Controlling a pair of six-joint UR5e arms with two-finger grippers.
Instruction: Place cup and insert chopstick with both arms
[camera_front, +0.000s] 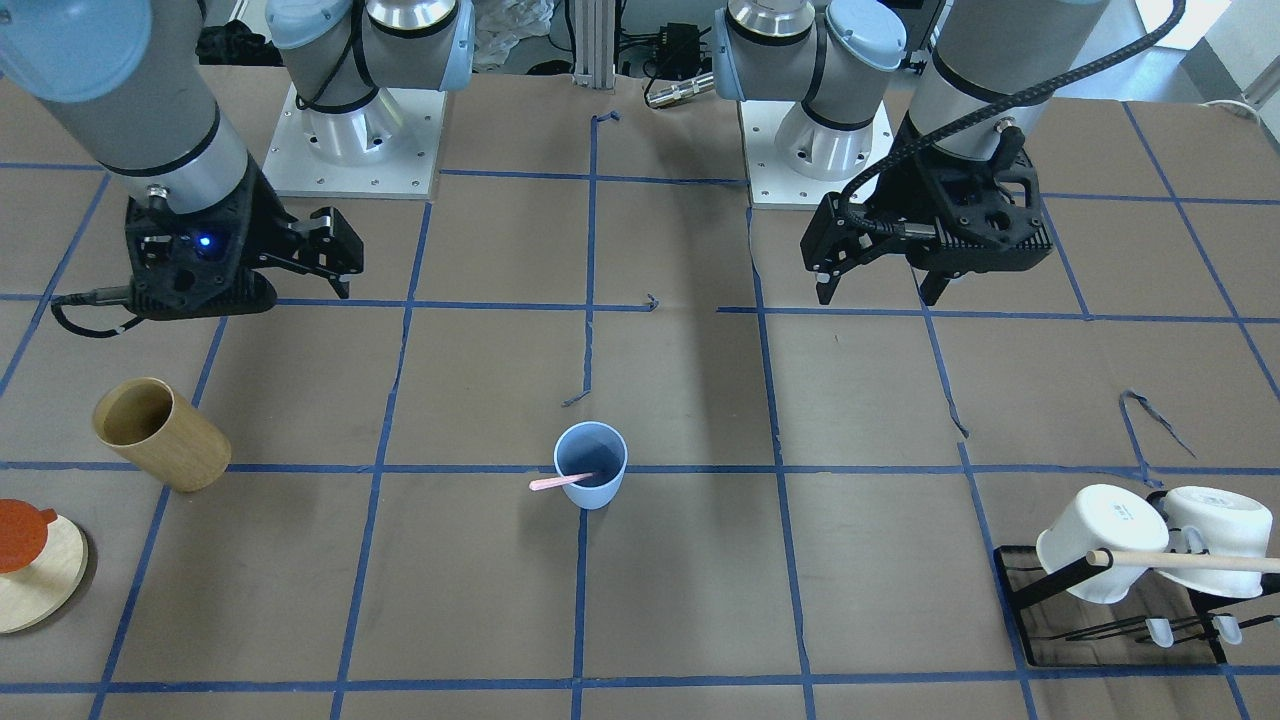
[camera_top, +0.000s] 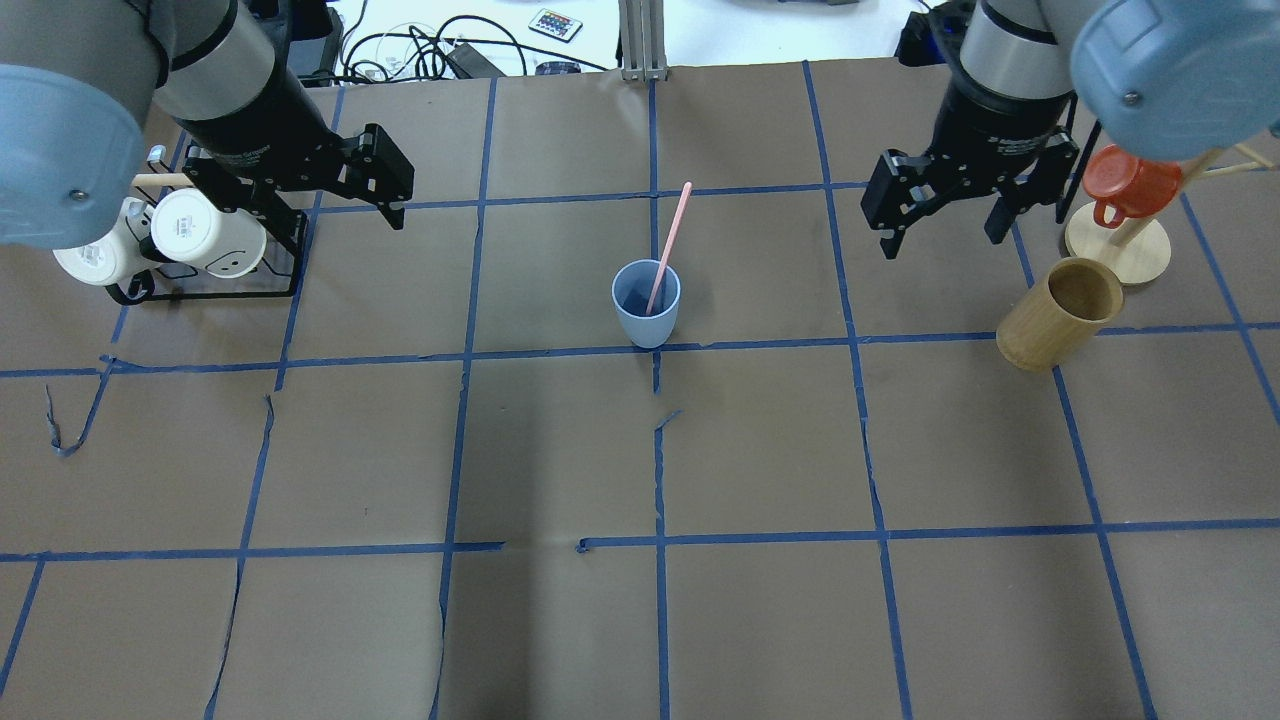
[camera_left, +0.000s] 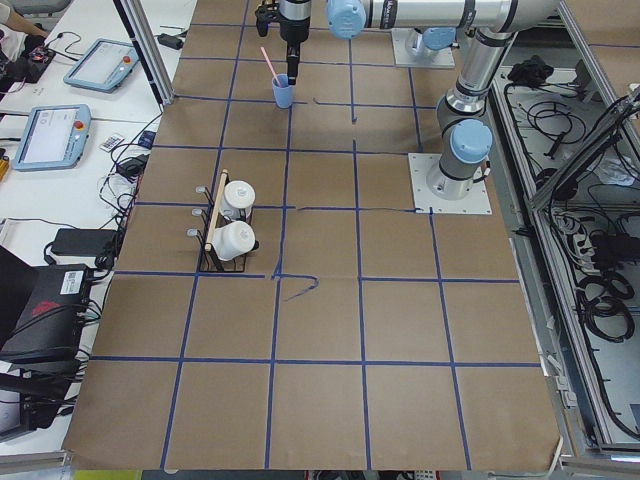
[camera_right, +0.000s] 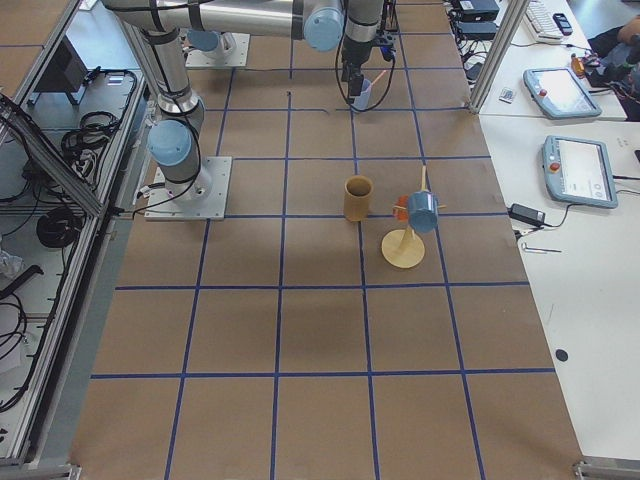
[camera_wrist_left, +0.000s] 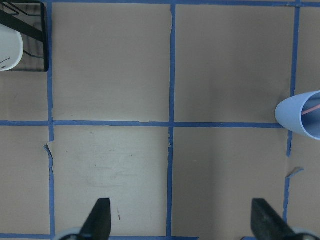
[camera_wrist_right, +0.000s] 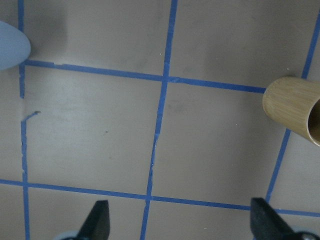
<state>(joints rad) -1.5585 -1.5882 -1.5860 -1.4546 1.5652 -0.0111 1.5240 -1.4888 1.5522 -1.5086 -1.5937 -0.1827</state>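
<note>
The light-blue cup stands upright near the table's middle, on a blue tape line; it also shows in the overhead view. The pale-pink chopstick stands inside the cup and leans on its rim, sticking out well above it. My left gripper is open and empty, raised over the table well away from the cup, near the mug rack. My right gripper is open and empty on the cup's other side. The cup sits at the edge of the left wrist view and the right wrist view.
A tan wooden cylinder stands close to my right gripper. Beside it is a wooden stand with a red mug. A black rack with two white mugs and a wooden dowel sits under my left arm.
</note>
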